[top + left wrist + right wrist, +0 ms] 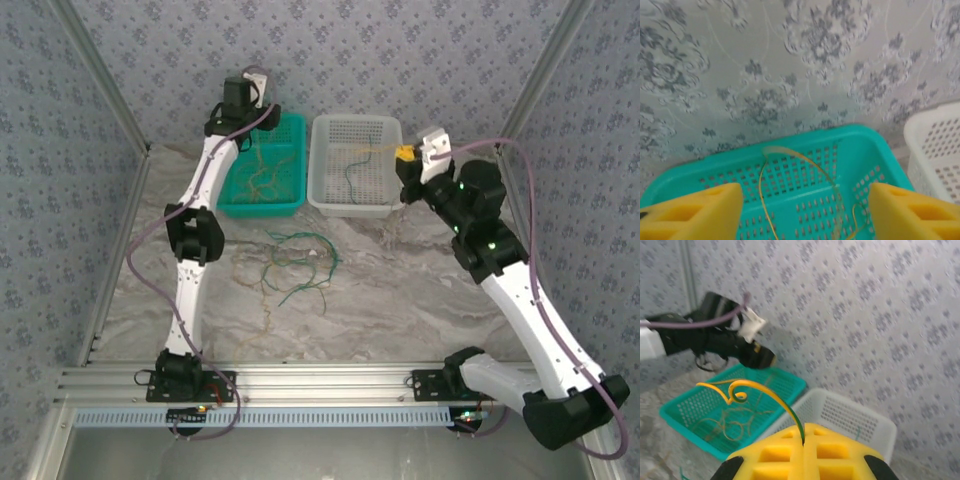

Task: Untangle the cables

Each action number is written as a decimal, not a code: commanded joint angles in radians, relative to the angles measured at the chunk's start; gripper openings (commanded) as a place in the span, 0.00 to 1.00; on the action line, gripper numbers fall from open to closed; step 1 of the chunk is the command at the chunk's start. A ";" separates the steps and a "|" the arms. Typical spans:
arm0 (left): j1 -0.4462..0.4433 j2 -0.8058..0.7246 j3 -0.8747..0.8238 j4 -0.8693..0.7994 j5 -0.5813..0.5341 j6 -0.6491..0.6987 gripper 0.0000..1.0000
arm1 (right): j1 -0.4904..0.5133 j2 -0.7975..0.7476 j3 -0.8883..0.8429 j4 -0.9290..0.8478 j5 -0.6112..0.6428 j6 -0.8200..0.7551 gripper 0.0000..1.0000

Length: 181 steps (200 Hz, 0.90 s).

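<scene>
Several thin, curly dark green cables (300,262) lie in a loose tangle on the grey marbled table top (420,295), near its middle and in front of both baskets; further yellow-tan wires (265,178) lie looped inside the teal perforated plastic basket (260,210); one dark green strand (350,178) lies in the white perforated plastic basket (350,209), which stands just beside the teal one, to its right; a curled yellow wire (747,386), turning dark green at its lower end, rises from the seam of the right gripper (804,442), whose yellow foam pads are pressed together on it above the white basket's right edge; the left gripper (805,210) hangs over the far end of the teal basket, its yellow pads (705,212) standing well apart with nothing between them; beyond them a thin yellow arc of wire (790,156) shows against the basket wall, blurred, perhaps clear of the floor; grey patterned wallpaper (400,50) closes the back and sides.
</scene>
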 commanded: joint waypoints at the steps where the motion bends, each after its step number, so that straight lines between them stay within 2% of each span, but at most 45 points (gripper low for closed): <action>1: -0.056 -0.230 -0.185 0.014 -0.029 -0.015 0.74 | 0.036 0.053 0.177 -0.075 0.009 0.005 0.00; 7: -0.067 -0.317 -0.318 0.097 -0.032 -0.016 0.78 | 0.042 0.076 0.216 -0.083 0.009 0.005 0.00; 17: -0.082 -0.494 -0.543 0.307 -0.041 -0.026 0.98 | 0.050 0.113 0.283 -0.083 0.010 0.012 0.00; 29: -0.079 -0.701 -0.866 0.584 -0.006 -0.074 0.99 | 0.057 0.160 0.362 -0.084 0.006 0.028 0.00; 43: -0.069 -0.892 -1.139 0.856 0.094 -0.118 0.99 | 0.066 0.219 0.451 -0.075 -0.020 0.057 0.00; 52: -0.078 -0.992 -1.259 0.920 0.161 -0.101 0.99 | 0.072 0.260 0.502 -0.058 -0.042 0.086 0.00; 79: -0.176 -1.202 -1.533 0.949 0.273 0.038 0.99 | 0.103 0.390 0.647 -0.039 -0.102 0.143 0.00; 100: -0.203 -1.318 -1.798 1.166 0.409 0.061 0.99 | 0.126 0.468 0.725 -0.033 -0.122 0.160 0.00; 109: -0.221 -1.344 -1.865 1.212 0.422 0.099 0.99 | 0.138 0.496 0.744 -0.030 -0.135 0.175 0.00; 127: -0.247 -1.347 -1.889 1.169 0.417 0.177 0.99 | 0.170 0.532 0.760 -0.017 -0.154 0.179 0.00; 154: -0.250 -1.326 -1.897 1.177 0.409 0.169 0.99 | 0.211 0.595 0.755 0.047 -0.133 0.141 0.00; 181: -0.266 -1.429 -2.046 1.287 0.260 0.129 0.99 | 0.218 0.713 0.772 0.165 -0.102 0.069 0.00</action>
